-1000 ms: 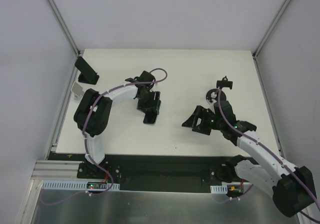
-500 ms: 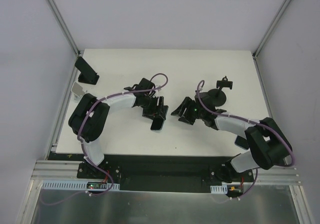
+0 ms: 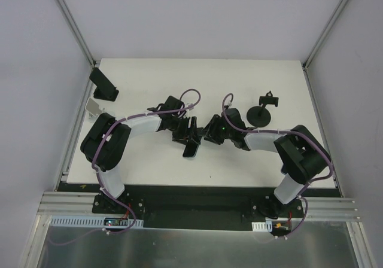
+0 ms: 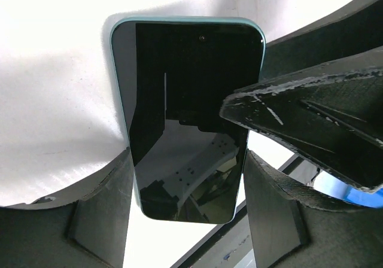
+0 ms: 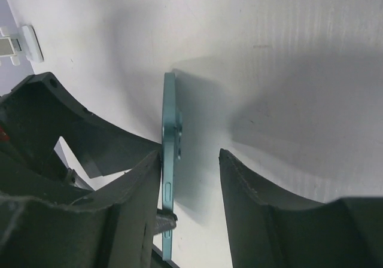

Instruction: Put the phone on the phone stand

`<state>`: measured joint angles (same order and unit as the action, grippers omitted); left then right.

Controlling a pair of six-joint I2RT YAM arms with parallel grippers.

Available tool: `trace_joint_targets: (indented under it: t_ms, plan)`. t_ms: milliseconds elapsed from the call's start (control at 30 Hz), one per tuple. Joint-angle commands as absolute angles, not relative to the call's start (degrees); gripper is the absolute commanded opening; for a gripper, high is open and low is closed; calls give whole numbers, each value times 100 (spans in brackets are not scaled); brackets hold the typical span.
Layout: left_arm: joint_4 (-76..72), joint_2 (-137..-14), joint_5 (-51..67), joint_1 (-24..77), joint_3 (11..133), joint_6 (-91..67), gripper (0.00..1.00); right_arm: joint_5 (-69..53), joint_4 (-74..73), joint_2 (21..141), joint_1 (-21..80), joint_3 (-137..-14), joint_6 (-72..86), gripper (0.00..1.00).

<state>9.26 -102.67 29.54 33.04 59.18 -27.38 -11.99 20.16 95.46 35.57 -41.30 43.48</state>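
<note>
- White tabletop (image 3: 149,166) sits between pale walls, and the 2 arms bolted at its near edge bend inward to meet at mid table.
- At that meeting point, slightly left of centre, the phone (image 4: 188,118) is raised off the surface, judging by the shadow under it.
- The left gripper (image 4: 185,178) pinches the phone across its width, 1 finger on each long edge, with the dark screen towards its wrist camera. That hold leaves both broad faces free, probably so the other arm can take them.
- The right gripper (image 5: 190,160) straddles the phone's thickness. 1 finger is at the screen side, touching or nearly so, and the other stands apart from the teal back. Its jaws are therefore spread around the phone and not clamped on it.
- This looks like a hand-over in progress, with the phone supported by the left arm alone. Releasing before the right jaws bite would risk a drop.
- Farther off on the right stands the phone stand (image 3: 261,113), a round base with an upright cradle. It is empty and well apart from the phone. It sits on the right arm's side of the table, which would explain the transfer.
- At the left edge lies a small white piece (image 3: 93,107), and in the far-left corner a black wedge (image 3: 103,84). Neither gripper is near either of them.
</note>
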Motion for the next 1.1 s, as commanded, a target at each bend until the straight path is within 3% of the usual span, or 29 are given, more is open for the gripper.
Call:
trace_joint_targets:
  t_ms: [0,200,333,400,433,600,633,733,933,1000,1067]
  plan:
    - [1345,-10652,2971,3516,5511,-2760,20,-1107,2197,9685,3647,-4394,4289,44]
    - [1318,-10652,2962,3542,5625,-2760,22,-1169,2145,9896,3726,-4588,4236,31]
    - [1205,-10504,2909,3542,5608,-2760,24,-1318,2250,10011,3797,-4728,4131,6]
    - [1195,-10381,2848,3542,5581,-2769,31,-1362,2285,9967,3814,-4729,4096,1]
    - [1195,-10206,2813,3542,5555,-2760,34,-1354,2285,9932,3814,-4729,4009,1]
    - [1195,-9327,2575,3498,5415,-2768,75,-1406,2276,9310,3814,-4562,3297,1]
    - [1204,-8925,2566,3489,5405,-2751,78,-1458,2268,9186,3788,-4527,3104,1]
    - [1195,-8081,2531,3489,5326,-2681,82,-1985,2180,8703,3692,-4360,2322,1]
    - [503,-6621,2934,3498,4756,-2637,74,-3293,1951,7665,3463,-3929,1039,1]
    - [274,-6338,3206,3507,4467,-2558,76,-4102,1707,7314,3472,-3902,583,1]
    - [79,-6056,3497,3507,4334,-2505,86,-4707,1513,6981,3463,-3894,370,1]
